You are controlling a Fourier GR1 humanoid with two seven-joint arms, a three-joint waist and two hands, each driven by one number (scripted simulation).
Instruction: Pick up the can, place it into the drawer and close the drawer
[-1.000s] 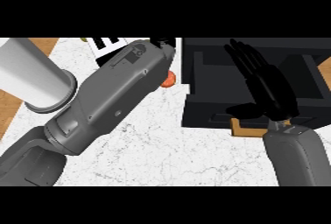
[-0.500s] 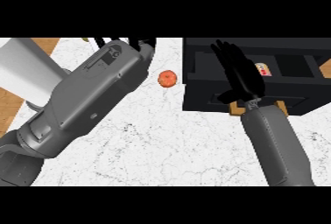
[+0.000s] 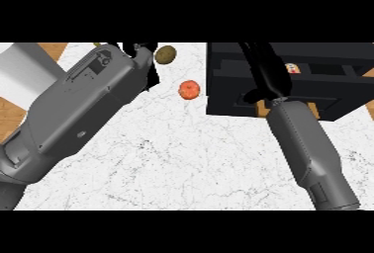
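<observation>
The can looks to be already lying inside the open black drawer at the far right, though only a small patch shows past the right hand, so what remains is shutting the drawer. That hand hangs over the drawer with fingers straight and empty. Since half a second ago it has drawn slightly nearer the drawer's front, while the left hand, fingers unclear, has swung left away from the kiwi and tomato on the desk.

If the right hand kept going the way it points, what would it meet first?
Likely the drawer: the right hand points up-view over its black interior, the can just to its right. Depth is unclear.
</observation>
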